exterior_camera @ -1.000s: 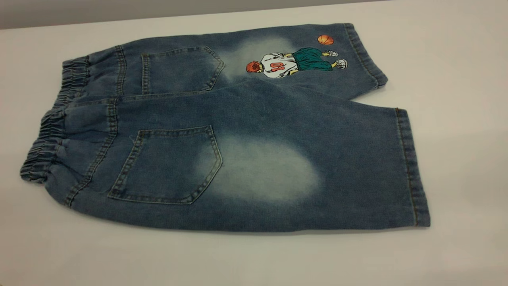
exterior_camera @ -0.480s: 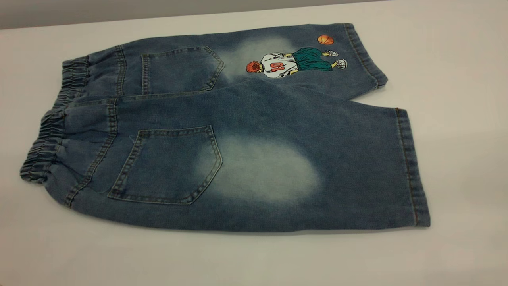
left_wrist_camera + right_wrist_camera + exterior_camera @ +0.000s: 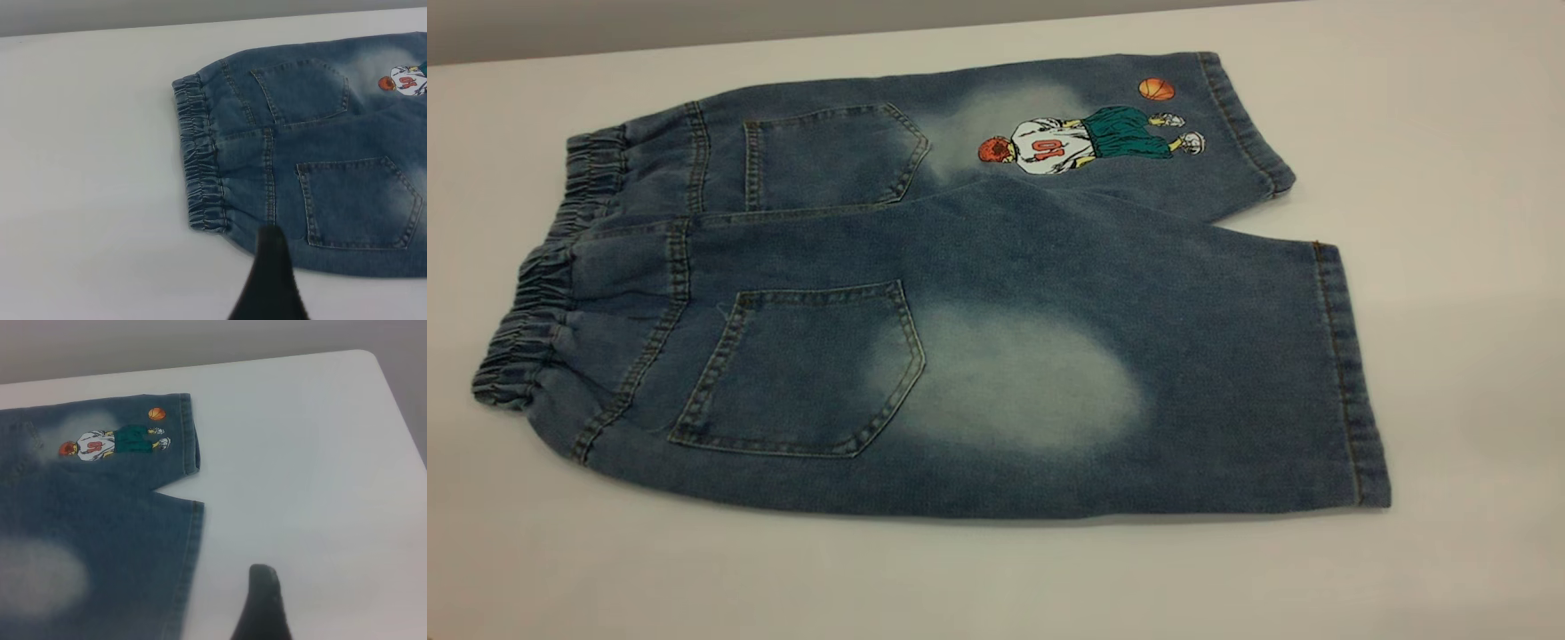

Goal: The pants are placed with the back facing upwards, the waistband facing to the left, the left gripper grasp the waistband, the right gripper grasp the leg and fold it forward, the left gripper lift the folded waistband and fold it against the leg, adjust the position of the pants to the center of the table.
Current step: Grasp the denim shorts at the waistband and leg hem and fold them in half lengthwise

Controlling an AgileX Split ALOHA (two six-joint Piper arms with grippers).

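The blue denim pants (image 3: 960,293) lie flat on the white table (image 3: 1449,178), back pockets up. The gathered waistband (image 3: 543,293) points left. The plain leg (image 3: 1183,382), with a whitish oval fade, lies nearest the camera, and the leg with the basketball-player print (image 3: 1085,138) lies behind it. Neither gripper shows in the exterior view. In the left wrist view a black part of the left gripper (image 3: 270,287) hangs over the pants' near edge, close to the waistband (image 3: 200,160). In the right wrist view the right gripper (image 3: 263,607) hangs over bare table beside the plain leg's hem (image 3: 190,567).
White tabletop surrounds the pants on all sides. The table's far edge (image 3: 694,40) runs just behind the printed leg, and its rounded corner (image 3: 370,357) shows in the right wrist view.
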